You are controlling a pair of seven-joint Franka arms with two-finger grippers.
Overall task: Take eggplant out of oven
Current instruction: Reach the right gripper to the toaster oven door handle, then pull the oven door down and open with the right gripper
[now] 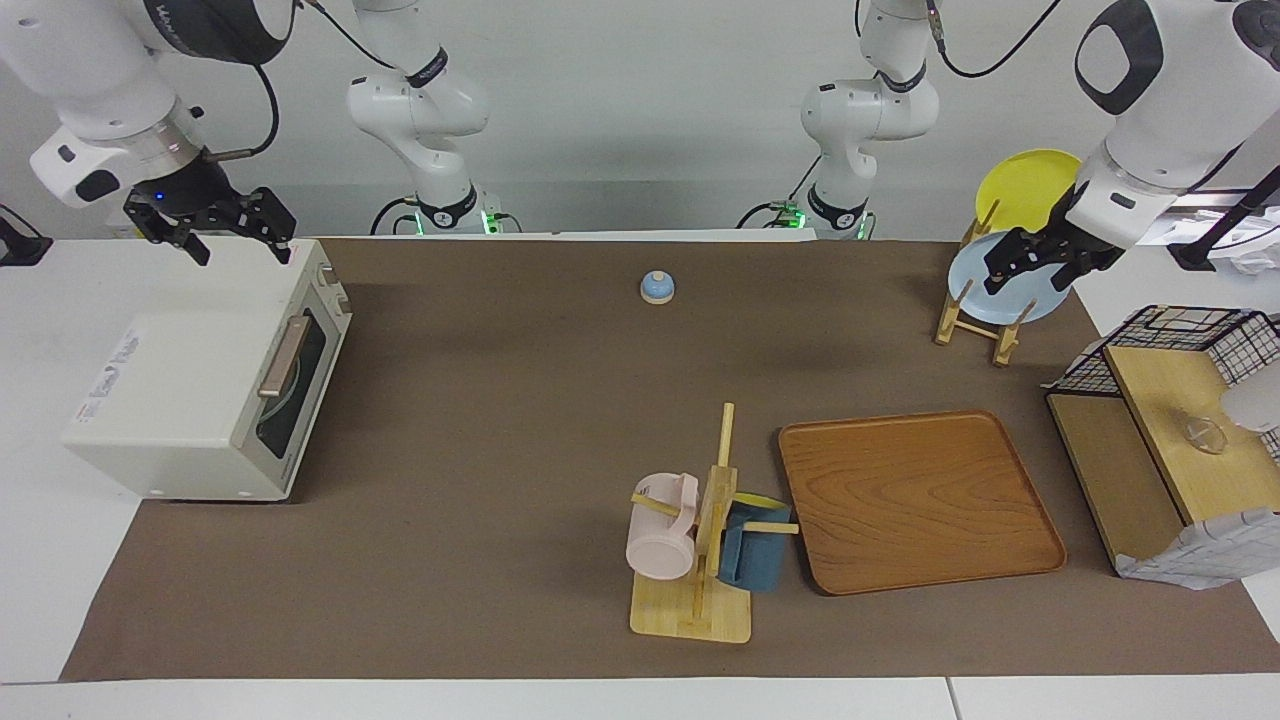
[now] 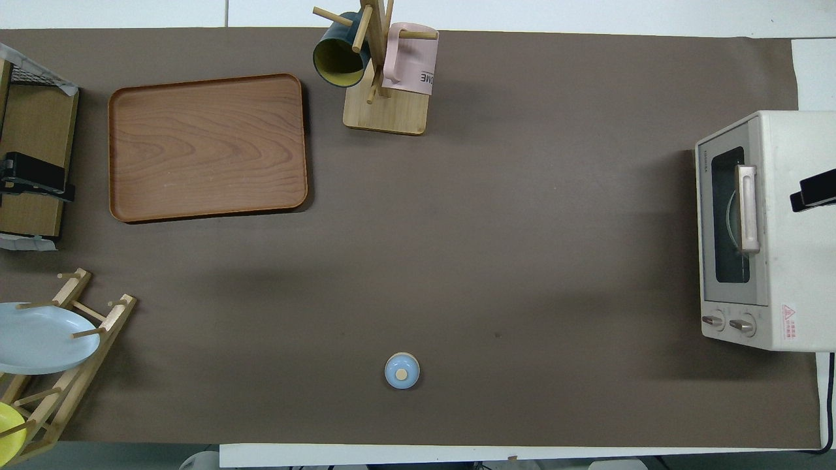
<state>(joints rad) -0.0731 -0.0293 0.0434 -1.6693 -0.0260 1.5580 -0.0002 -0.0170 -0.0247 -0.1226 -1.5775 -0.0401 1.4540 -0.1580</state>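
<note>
Oven (image 1: pixel 200 400) door closed, right gripper (image 1: pixel 215 235) raised above its top

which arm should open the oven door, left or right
Right, most likely. The right gripper hangs over the oven, whose door is shut, close to its handle. The left gripper is over the plate rack at the table's left-arm end.

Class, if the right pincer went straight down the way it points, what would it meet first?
Probably the top of the oven, near its middle; the right pincer hangs above that part, though depth is uncertain.
</note>
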